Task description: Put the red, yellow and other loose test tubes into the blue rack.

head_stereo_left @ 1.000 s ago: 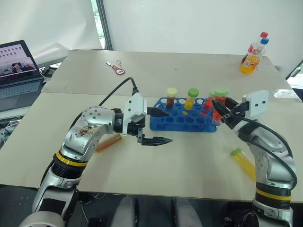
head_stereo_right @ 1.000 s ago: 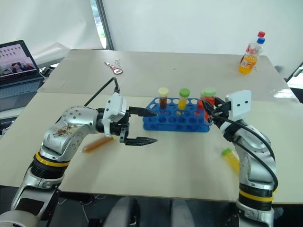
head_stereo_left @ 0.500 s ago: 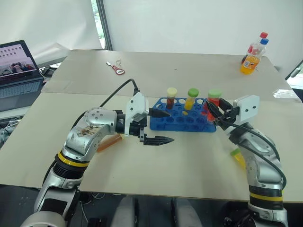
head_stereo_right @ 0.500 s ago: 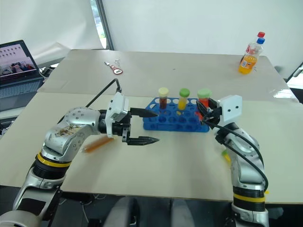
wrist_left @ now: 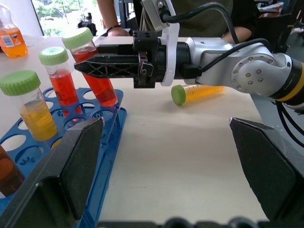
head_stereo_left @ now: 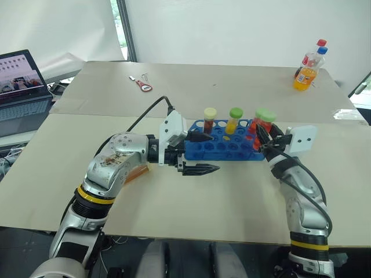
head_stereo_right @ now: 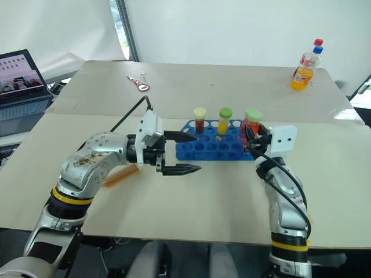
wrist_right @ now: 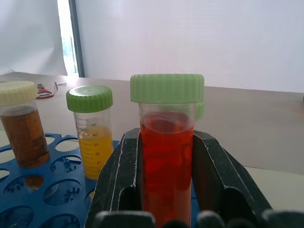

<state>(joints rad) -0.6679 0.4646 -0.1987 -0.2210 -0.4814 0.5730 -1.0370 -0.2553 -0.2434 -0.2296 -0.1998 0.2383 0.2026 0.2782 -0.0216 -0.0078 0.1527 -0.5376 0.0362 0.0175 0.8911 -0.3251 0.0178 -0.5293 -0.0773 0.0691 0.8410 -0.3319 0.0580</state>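
My right gripper [wrist_right: 166, 142] is shut on a red tube with a green cap [wrist_right: 166, 156], held slightly tilted at the right end of the blue rack [head_stereo_left: 223, 152]; I cannot tell whether its lower end is in a hole. In the rack stand a brownish tube with a pale cap [head_stereo_left: 209, 119], a yellow tube with a green cap [head_stereo_left: 234, 120] and another red tube [wrist_left: 61, 80]. My left gripper [head_stereo_left: 203, 153] is open and empty at the rack's left end. A yellow tube [wrist_left: 199, 91] lies on the table beyond the right arm. An orange tube [head_stereo_left: 136, 172] lies under the left arm.
Two drink bottles [head_stereo_left: 307, 69] stand at the far right corner of the table. A small red tool [head_stereo_left: 145, 86] lies at the far left. An open laptop [head_stereo_left: 20, 81] sits on a table to the left. A person [wrist_left: 116, 28] is off the right side of the table.
The right gripper has come down and a little to the left with the red tube, bringing it to the rack's right end. The left gripper stays open by the rack's left end.
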